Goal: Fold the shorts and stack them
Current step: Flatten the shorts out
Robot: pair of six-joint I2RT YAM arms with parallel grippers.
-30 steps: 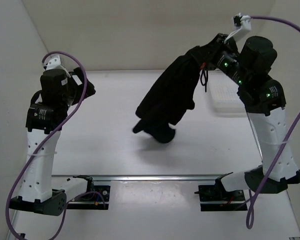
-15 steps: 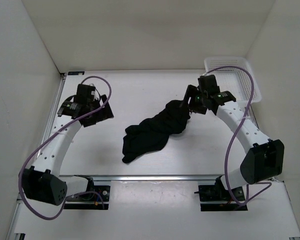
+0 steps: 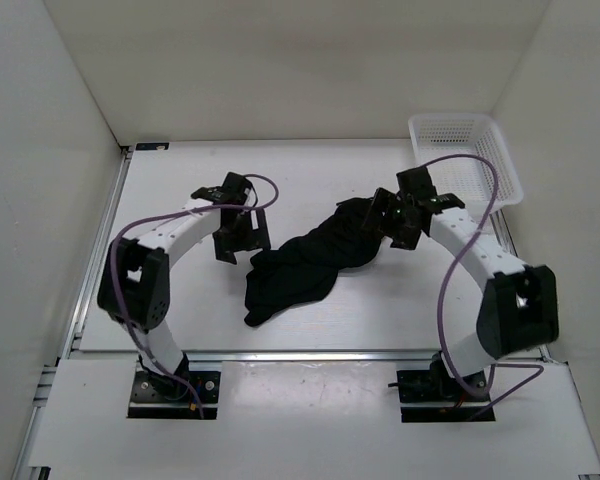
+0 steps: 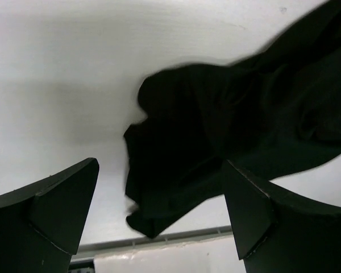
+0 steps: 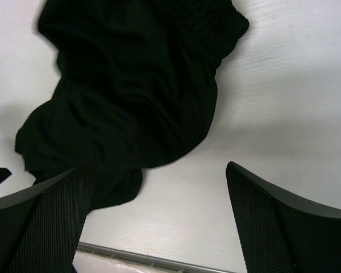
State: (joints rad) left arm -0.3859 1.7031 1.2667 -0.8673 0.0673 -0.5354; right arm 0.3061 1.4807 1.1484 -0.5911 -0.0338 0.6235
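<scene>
White tabletop (image 3: 180,310), white walls on three sides. Nearest you, along the near edge, is the mounting rail (image 3: 310,353) with both arm bases.

Just beyond it, mid-table, are the shorts (image 3: 300,268): a crumpled black heap running diagonally from near-centre toward the far right. They are not spread out, and no fold is made yet.

Your left gripper (image 3: 237,238) sits just beside the heap's left end. Its fingers (image 4: 57,210) are spread wide with nothing between them, and the cloth lies ahead in the wrist view.

Your right gripper (image 3: 393,222) hovers at the heap's far-right end, by what looks like the gathered waistband (image 5: 213,25). Its fingers (image 5: 267,222) are spread too, gripping nothing.

Judgement: you have one arm at each end so you can pinch opposite ends and draw the cloth flat.

In the far right corner is the white mesh basket (image 3: 465,150), well apart from the heap.
</scene>
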